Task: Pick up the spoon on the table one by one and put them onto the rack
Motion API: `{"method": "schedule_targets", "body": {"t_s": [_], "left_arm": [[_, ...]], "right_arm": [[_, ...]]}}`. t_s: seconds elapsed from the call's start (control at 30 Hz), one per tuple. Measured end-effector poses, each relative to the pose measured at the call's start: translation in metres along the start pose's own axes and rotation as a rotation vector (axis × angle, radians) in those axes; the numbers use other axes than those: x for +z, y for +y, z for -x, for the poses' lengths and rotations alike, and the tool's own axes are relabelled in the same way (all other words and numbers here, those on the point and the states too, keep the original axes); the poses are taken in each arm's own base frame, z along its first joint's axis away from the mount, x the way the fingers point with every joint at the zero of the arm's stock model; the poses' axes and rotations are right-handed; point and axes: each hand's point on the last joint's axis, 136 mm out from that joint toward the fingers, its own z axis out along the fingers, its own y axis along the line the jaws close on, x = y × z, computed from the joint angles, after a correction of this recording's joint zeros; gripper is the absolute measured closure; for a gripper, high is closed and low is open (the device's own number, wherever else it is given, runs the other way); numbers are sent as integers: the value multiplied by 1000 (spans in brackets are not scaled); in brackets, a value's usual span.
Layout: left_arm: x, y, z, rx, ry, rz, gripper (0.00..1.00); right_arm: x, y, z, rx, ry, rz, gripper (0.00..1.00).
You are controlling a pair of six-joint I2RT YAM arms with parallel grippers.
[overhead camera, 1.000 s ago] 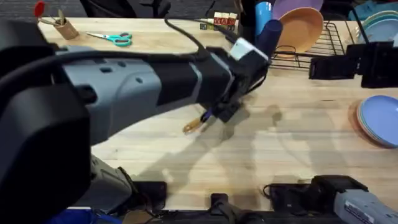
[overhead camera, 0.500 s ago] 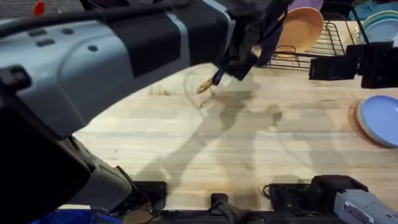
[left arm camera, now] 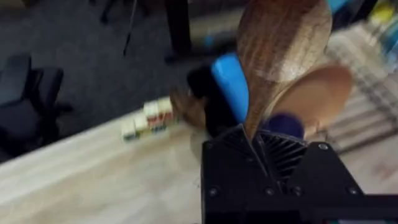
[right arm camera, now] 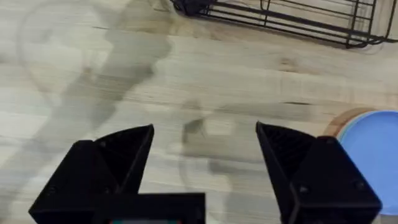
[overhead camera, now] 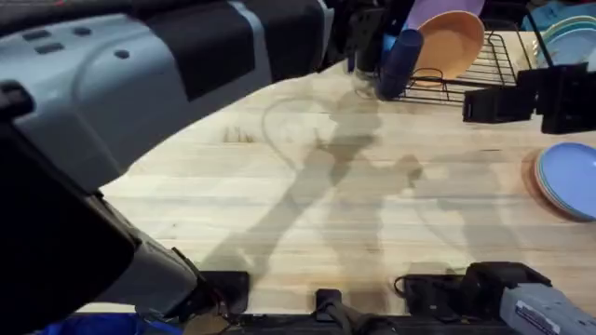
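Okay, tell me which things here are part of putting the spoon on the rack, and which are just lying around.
Part of the job:
- spoon, clamped in the left gripper
- rack
- table

Just lying about:
- stack of blue plates
- orange plate standing in the rack
- blue cup by the rack
- small blocks on the table

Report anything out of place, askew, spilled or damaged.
Nothing stands out. The left gripper holds the spoon firmly, bowl outward, near the rack. The right gripper is open over bare table. No spills or damage show.
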Motion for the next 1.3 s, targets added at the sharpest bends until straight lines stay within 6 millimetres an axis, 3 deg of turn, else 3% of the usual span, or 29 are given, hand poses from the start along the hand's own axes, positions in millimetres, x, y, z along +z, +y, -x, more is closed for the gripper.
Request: {"method": "schedule_targets", "body": {"t_s": [0.03,0.17,0.27,0.73,1.07,1.3], "left_arm": [[-1,-2,25,-29,-99,-9,958],[-1,-7,62,-76,-266,-34,957],[9,-13,67,-89,-320,-55,957],[50,-22,64,-146,-531,-76,956],[86,8,32,-146,-516,-21,956],[96,28,22,-233,-484,-9,956]], "right_arm": [[0,0,0,-3,0,0,5],[0,0,0,-6,0,0,5],[0,0,0,-6,0,0,6],[0,0,0,-7,0,0,6],[0,0,6,-24,-26,-2,5],[0,-1,13,-32,-51,-4,6]]}}
